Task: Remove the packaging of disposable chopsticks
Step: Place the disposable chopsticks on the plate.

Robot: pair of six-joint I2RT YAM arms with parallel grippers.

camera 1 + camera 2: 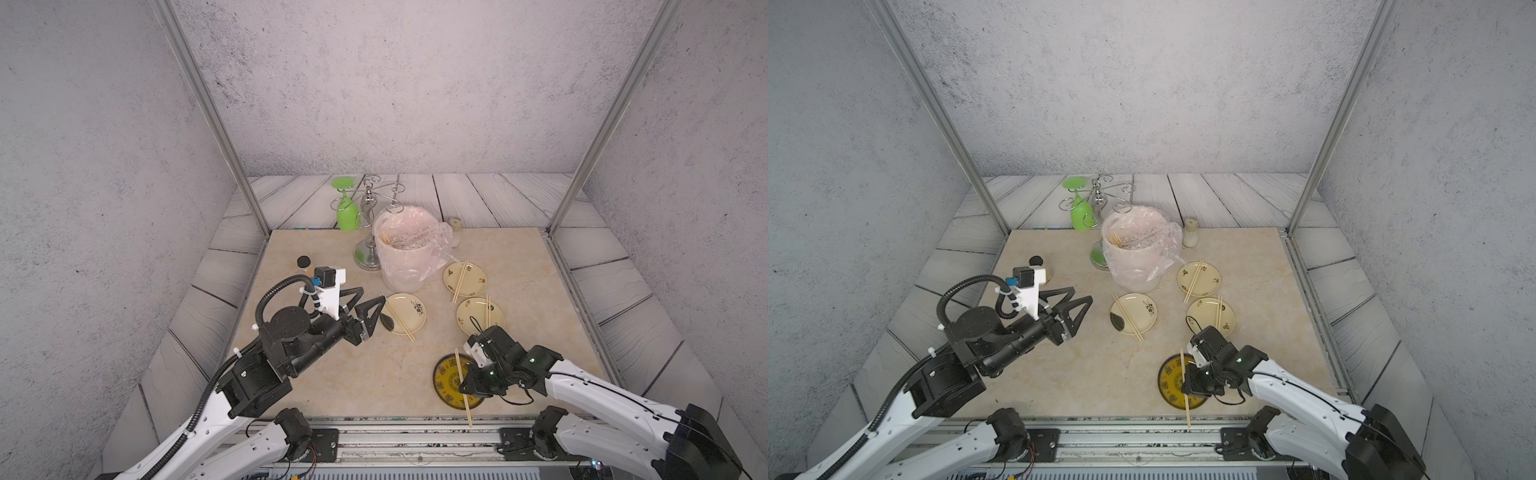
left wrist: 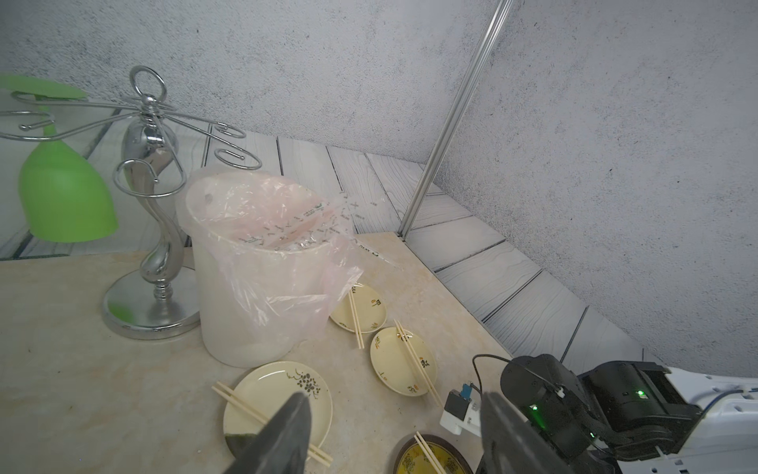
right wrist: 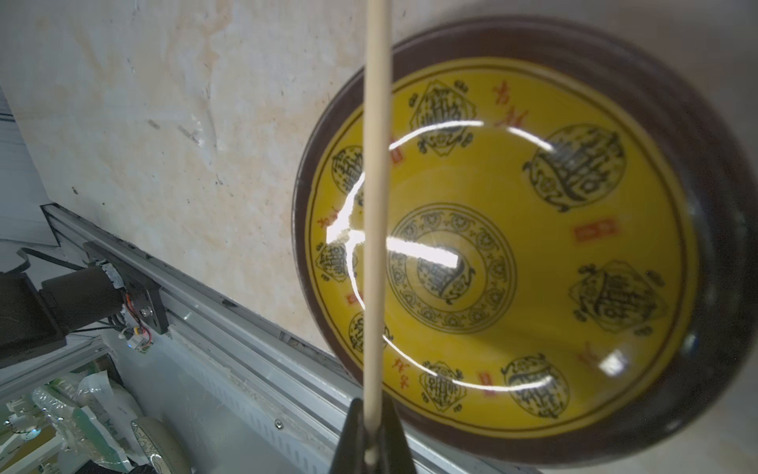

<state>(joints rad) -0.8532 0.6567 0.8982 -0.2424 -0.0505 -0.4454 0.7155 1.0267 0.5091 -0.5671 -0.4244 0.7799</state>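
**Right claw**: mine, closed on the chopsticks, a pair in bare pale wood gripped partway along. They cross above the yellow plate, which has a dark rim. I cannot tell whether wood touches plate. The near tip juts past the table edge, over the metal rail.

**Left claw**: mine, open wide with nothing in it. It hangs over the table, well apart from the right claw, with its tips at the edge of the flowered plate.

**Flowered plate**: cream. A second pair lies slantwise across it, unwrapped, and there is a dark patch at the rim on my left claw's side.

**Two more cream plates**, both beyond the yellow one:
- The farther plate carries a third pair.
- The nearer plate carries a fourth pair.
- Both pairs are bare wood.

**Bucket**: white, lined with a pink bag. It stands between the flowered plate and the farther plate, toward the back.
- Sleeves, translucent with dark print, lie inside it.
- One stray sleeve hangs out over the rim, toward the farther plate.
- Tan stick ends show inside the rim.

**Behind the bucket:**
- A chrome glass rack, with a green glass hanging upside down from it.
- A small pale jar.

**Beyond my left wrist:** a small black-topped thing, partly hidden.
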